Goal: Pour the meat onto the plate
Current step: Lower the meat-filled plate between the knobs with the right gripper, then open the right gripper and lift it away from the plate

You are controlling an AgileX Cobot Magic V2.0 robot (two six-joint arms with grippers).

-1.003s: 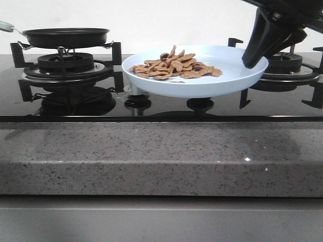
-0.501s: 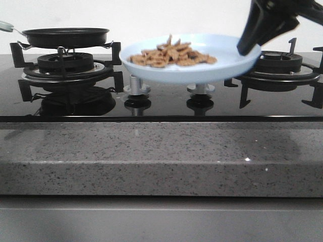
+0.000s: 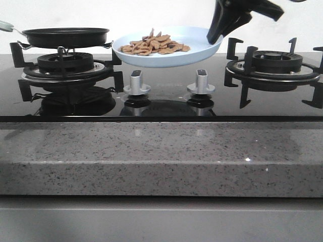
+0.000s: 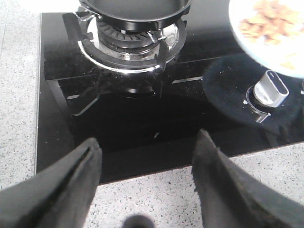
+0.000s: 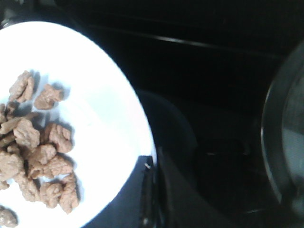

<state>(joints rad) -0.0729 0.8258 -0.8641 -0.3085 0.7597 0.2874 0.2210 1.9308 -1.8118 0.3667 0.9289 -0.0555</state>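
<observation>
Right gripper [image 3: 216, 36]: clamping its black fingers on the right rim of the wide, shallow, pale light-blue round plate [image 3: 192, 54], holding it in the air above the two silver stove knobs [image 3: 137, 82].
Meat: small reddish-brown flat pieces [image 3: 154, 45] are lying heaped on the plate's left half.
Left gripper [image 4: 147, 178]: hanging wide open over the glossy black glass hob [image 4: 142, 118], gripping nothing.
Black frying pan [image 3: 65, 36]: sitting on the left burner, just beside the plate.

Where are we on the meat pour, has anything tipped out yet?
Done: the right tool is clamped on the rim of the plate, which hangs roughly level above the knobs, beside the black pan. In hand: the carry. Left: the whole pour; the meat sits heaped on the plate, none spilled. The left tool is open, holding nothing.
</observation>
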